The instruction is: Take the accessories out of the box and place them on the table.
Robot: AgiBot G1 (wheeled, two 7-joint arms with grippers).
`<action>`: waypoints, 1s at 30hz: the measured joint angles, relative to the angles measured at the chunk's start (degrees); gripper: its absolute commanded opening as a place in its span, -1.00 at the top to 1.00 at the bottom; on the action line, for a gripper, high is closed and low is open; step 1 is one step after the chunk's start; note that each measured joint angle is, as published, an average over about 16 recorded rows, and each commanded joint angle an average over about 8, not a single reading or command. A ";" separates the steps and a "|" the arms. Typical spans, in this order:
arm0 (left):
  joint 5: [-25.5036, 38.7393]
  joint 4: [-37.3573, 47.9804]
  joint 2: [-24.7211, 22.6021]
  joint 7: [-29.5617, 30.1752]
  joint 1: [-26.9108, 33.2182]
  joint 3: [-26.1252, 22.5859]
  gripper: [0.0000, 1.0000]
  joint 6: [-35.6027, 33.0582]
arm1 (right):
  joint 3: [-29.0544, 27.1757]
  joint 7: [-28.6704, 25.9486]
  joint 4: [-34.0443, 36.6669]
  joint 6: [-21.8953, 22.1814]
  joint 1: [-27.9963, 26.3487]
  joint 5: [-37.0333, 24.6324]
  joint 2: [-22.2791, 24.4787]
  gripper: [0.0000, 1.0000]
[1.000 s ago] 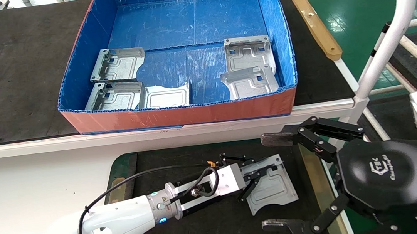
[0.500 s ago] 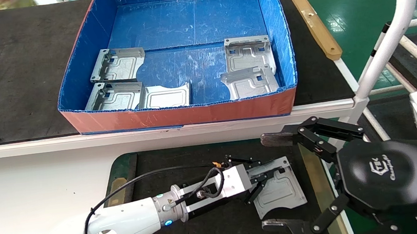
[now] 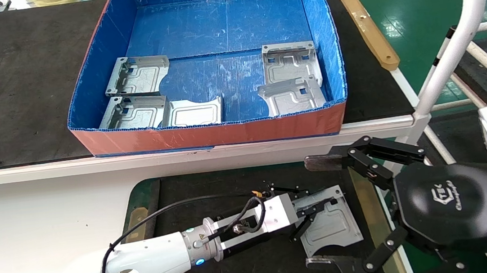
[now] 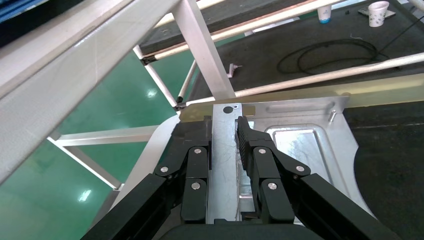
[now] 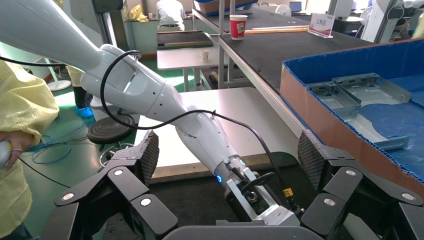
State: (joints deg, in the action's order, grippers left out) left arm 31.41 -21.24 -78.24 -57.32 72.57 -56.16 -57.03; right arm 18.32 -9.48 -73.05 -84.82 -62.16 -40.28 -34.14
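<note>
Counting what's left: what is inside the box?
Five plates lie in the box, near its front. The front wall covers their near edges.

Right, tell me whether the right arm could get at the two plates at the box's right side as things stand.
Probably yes. The right gripper hangs open and empty near the table; the two plates lie uncovered, with only the box's low wall between. Actual reach can't be judged.
</note>
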 measured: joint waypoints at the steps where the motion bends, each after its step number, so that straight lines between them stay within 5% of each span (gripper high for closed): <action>1: -0.03 -0.02 0.00 0.01 0.00 -0.04 -1.00 0.02 | 0.00 0.00 0.00 0.00 0.00 0.00 0.00 -1.00; 30: 0.53 -0.27 0.44 0.53 -0.09 0.88 -1.00 -0.47 | 0.00 0.00 0.00 0.00 0.00 0.00 0.00 -1.00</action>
State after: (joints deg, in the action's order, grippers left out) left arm 31.93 -21.50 -77.81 -56.79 72.48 -55.28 -57.49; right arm 18.33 -9.48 -73.05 -84.82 -62.16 -40.28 -34.14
